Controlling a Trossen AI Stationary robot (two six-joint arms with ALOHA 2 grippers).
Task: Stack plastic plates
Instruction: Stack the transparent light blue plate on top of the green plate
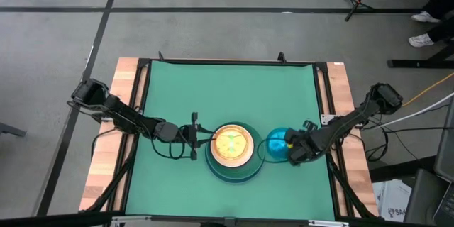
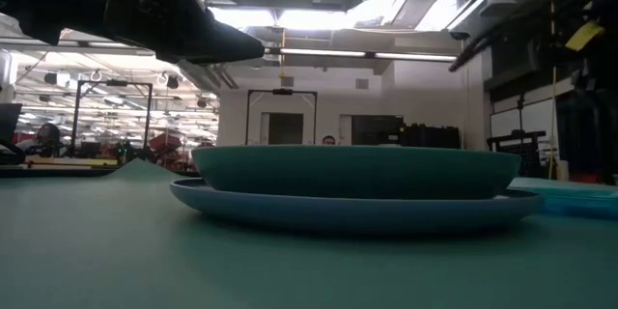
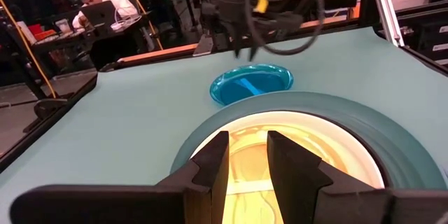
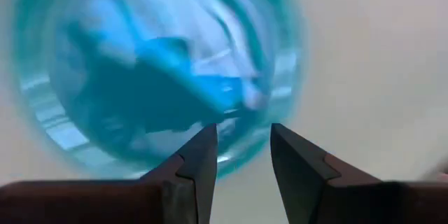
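1. One plate remains outside the stack: the cyan plate (image 1: 278, 144) lies flat on the green table mat (image 1: 227, 92), just beside the stack on the right arm's side and apart from its rim.
2. Stack status: the stack (image 1: 232, 152) sits at the near middle of the mat. The low view shows a dark teal plate (image 2: 355, 171) nested on a wider light blue plate (image 2: 357, 207). The high view shows the translucent orange plate (image 1: 232, 143) uppermost, with green visible through it. Any further plates beneath cannot be counted.
3. Left gripper (image 3: 245, 155): positioned high over the orange plate at the stack's edge. Fingers stand slightly apart with nothing between them.
4. Right gripper (image 4: 241, 150): positioned over the near rim of the cyan plate. Fingers are parted; the plate is not yet gripped.
5. Judged progress: nearly complete. Remaining work is to grasp the cyan plate, lift it, and set it on top of the orange plate.
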